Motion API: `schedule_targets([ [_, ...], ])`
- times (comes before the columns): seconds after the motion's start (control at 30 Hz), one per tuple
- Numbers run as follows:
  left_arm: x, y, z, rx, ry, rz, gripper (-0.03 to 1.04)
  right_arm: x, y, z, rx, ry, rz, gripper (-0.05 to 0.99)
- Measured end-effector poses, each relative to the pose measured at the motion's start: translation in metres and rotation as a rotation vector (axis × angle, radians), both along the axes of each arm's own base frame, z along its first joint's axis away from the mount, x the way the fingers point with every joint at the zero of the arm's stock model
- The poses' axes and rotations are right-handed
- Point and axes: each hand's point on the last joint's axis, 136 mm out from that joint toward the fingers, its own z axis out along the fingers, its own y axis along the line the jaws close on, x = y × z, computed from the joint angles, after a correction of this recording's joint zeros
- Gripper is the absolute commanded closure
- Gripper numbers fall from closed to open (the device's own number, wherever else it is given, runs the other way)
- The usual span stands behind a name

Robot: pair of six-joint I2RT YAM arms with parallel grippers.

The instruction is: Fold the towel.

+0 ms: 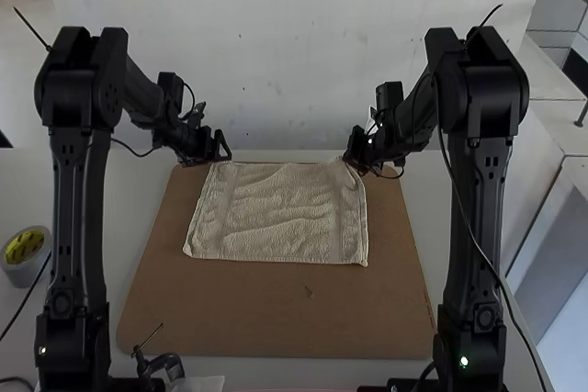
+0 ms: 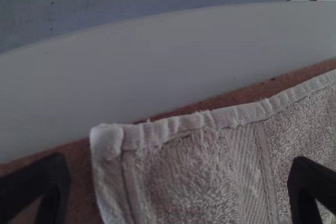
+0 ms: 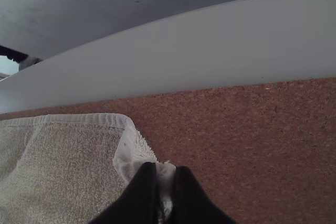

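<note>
Towel (image 1: 280, 213) spread, high view; R wrist cam: R gripper (image 1: 350, 160) pinches edge.

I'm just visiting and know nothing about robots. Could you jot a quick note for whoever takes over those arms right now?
Left black gripper: open, fingers either side of the towel's far left corner, not gripping it.
Right black gripper: shut on cloth by the far right corner.
Beige terry towel: spread out, lightly rippled, on the flat brown board.
Done: right side gripped; no fold made.
Left: probably grip the left corner, then fold the towel.
</note>
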Motion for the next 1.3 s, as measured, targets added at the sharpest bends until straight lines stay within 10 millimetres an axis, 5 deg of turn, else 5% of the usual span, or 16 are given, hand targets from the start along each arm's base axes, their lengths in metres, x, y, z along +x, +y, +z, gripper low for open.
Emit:
schedule_targets([
  [0.17, 0.008, -0.006, -0.004, -0.009, 0.028, -0.021, 0.20, 0.000, 0.000, 0.000, 0.000, -0.002, 0.000, 0.91],
  [0.3, 0.012, -0.007, -0.006, -0.014, 0.044, -0.029, 0.55, 0.000, 0.000, 0.000, 0.000, -0.003, 0.000, 0.91],
  [0.43, 0.011, -0.007, -0.011, -0.018, 0.061, -0.024, 0.70, 0.000, 0.000, 0.000, 0.000, -0.003, 0.000, 0.91],
  [0.97, 0.003, 0.002, -0.016, -0.040, 0.032, -0.029, 0.80, -0.007, -0.001, 0.008, -0.003, -0.017, 0.006, 0.91],
  [1.03, 0.004, 0.004, -0.015, -0.025, -0.043, -0.027, 0.98, -0.009, -0.001, 0.010, -0.002, -0.021, 0.006, 0.91],
  [1.3, -0.006, 0.010, -0.015, 0.013, -0.070, -0.007, 0.99, -0.009, -0.001, 0.013, 0.000, -0.033, 0.005, 0.91],
])
